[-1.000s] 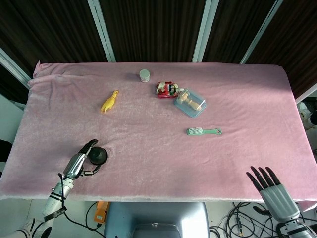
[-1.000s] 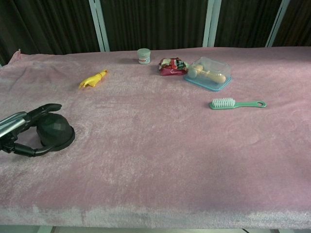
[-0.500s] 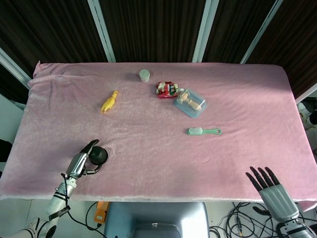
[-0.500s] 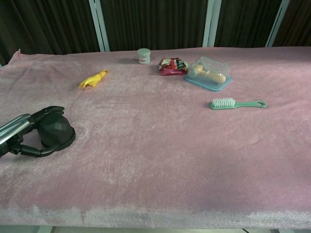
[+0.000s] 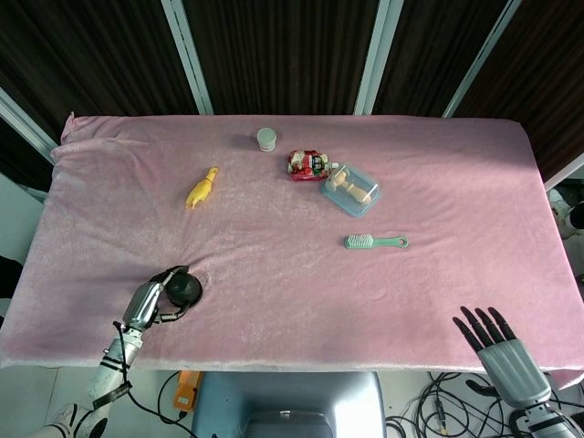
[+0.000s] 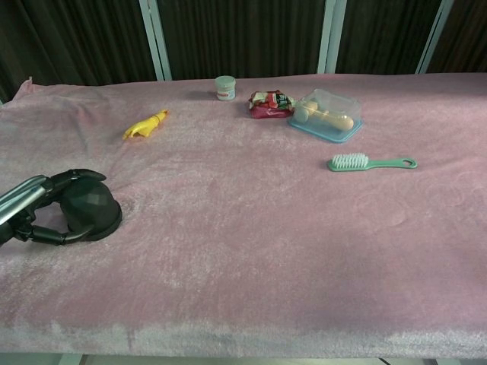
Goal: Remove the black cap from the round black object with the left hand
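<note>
The round black object (image 5: 187, 289) (image 6: 97, 211) sits near the table's front left edge, a faceted dome cap on a wider flat base. My left hand (image 5: 149, 303) (image 6: 36, 204) reaches it from the left. The fingers (image 6: 72, 176) curl around the back of the cap and the thumb (image 6: 53, 237) lies along the front of the base. My right hand (image 5: 498, 343) is held above the front right edge of the table, fingers spread and holding nothing; the chest view does not show it.
Toward the back lie a yellow toy (image 5: 203, 187) (image 6: 146, 125), a small pale jar (image 5: 265, 139) (image 6: 224, 87), a red packet (image 5: 307, 164) (image 6: 270, 104) and a clear box (image 5: 350, 189) (image 6: 327, 115). A green brush (image 5: 374, 242) (image 6: 370, 162) lies right of centre on the pink cloth (image 5: 292, 301).
My left hand's fingers have curled further around the back of the black cap, and the object has shifted slightly to the right. The right hand has not moved.
</note>
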`<state>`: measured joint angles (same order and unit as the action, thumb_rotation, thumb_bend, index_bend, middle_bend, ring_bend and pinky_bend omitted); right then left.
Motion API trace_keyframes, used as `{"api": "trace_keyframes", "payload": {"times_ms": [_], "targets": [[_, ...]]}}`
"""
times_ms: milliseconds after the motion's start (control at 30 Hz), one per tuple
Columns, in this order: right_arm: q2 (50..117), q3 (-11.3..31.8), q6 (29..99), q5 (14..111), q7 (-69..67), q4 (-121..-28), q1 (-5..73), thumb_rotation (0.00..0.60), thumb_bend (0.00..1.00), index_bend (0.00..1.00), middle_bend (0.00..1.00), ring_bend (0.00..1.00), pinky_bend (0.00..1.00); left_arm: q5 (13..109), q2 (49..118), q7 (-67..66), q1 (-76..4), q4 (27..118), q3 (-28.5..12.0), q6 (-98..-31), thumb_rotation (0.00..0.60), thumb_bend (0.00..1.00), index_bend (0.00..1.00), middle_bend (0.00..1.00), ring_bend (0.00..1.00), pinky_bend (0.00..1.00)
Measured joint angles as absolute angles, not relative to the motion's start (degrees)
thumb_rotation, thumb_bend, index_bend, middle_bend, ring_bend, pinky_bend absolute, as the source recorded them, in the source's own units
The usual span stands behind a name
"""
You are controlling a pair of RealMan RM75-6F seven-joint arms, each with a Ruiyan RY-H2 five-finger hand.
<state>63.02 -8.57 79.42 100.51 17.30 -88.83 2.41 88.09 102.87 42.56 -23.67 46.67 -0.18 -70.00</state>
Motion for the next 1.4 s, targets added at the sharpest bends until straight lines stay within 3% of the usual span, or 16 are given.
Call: {"api": "trace_keyframes", "payload": {"times_ms": [400,767,933,1100,1400], "targets": [[62.78,-8.67,79.22,100.49,17.20,-89.09,2.51,0.600,0.05,0.00,0.00,0.00,0.07,90.68,98.67,35.79,-23.19,51.61,-0.44,-76.32,0.600,0.35,0.23,0.33,0.43,0.56],[62.65,-8.92,78.89,100.75,17.12,-89.07,2.66,0.600,0.05,0.00,0.00,0.00,0.07,92.58,94.32,-1.43,-22.78,52.86,-0.81,-80.45,0.600,0.35,0.29,0.36,0.44,0.56],[62.55,-8.98,78.85,100.79,17.06,-89.12,2.68,0.600,0.05,0.00,0.00,0.00,0.07,92.90,93.63,-9.30,-22.53,54.02,-0.59,-81.07,0.600,0.35,0.29,0.37,0.45,0.57],[62.46,-9.05,78.71,100.83,17.05,-89.14,2.73,0.600,0.05,0.00,0.00,0.00,0.07,92.83,92.09,-1.58,-22.67,58.15,0.05,-79.93,0.600,0.35,0.30,0.38,0.47,0.58],[62.37,-9.17,78.32,100.77,17.26,-89.31,2.84,0.600,0.05,0.00,0.00,0.00,0.07,94.03,86.84,42.65,-24.45,67.16,2.39,-76.34,0.600,0.35,0.31,0.39,0.48,0.59]]}}
